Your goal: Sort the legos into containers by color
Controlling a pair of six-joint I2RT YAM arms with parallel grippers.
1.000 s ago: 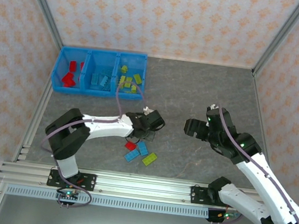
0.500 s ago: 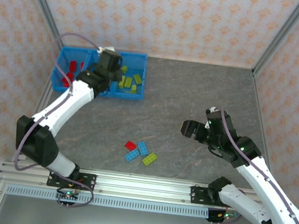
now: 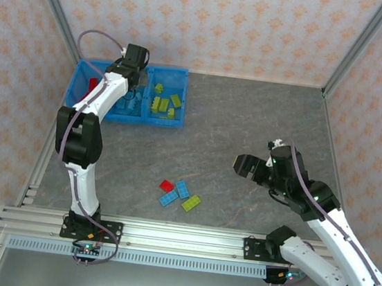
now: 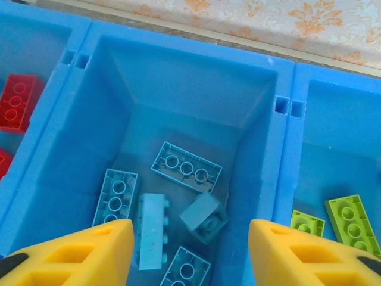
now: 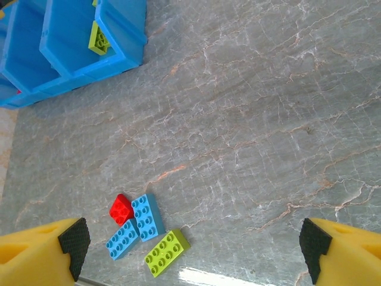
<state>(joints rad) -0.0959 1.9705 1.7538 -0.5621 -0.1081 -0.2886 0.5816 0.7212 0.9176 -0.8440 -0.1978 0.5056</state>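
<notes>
Four legos [image 3: 179, 194] pending on the counter [image 3: 264, 117], with left pincer [image 4: 190, 241] now relocated from that cluster to above middle bin [image 4: 178, 77], jaws just parted, light blue brick [image 4: 202, 215] released inside; right pincer [image 5: 190, 247] wide open, empty.

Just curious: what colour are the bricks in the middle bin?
Light blue bricks, clearest in the left wrist view.

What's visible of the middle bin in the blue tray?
The middle bin is bright blue plastic, open-topped, its walls sloping in to a flat floor. It stands upright, joined by thin slotted walls to the left bin and right bin. At least five light blue bricks lie loose on its floor, one tipped on edge. No other colour shows inside.
</notes>
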